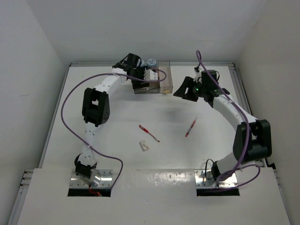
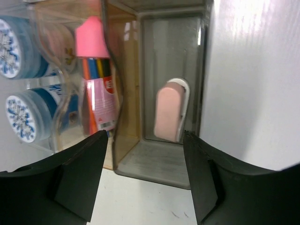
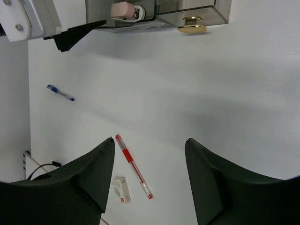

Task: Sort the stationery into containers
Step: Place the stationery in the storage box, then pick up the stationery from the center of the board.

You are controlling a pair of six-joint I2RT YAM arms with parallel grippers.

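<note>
The clear-walled organiser stands at the back of the table. My left gripper is open just in front of its narrow smoky compartment, with nothing between the fingers. A pink-white mini stapler lies inside that compartment. The neighbouring section holds two blue-grey patterned rolls, a pink chunky piece and a pack of coloured pens. My right gripper hangs open and empty over the table. Below it lie a red pen and a small white eraser. A blue pen lies further off.
A second red pen lies on the table right of centre. The organiser has a gold knob on its front. White walls close in the table at the back and on both sides.
</note>
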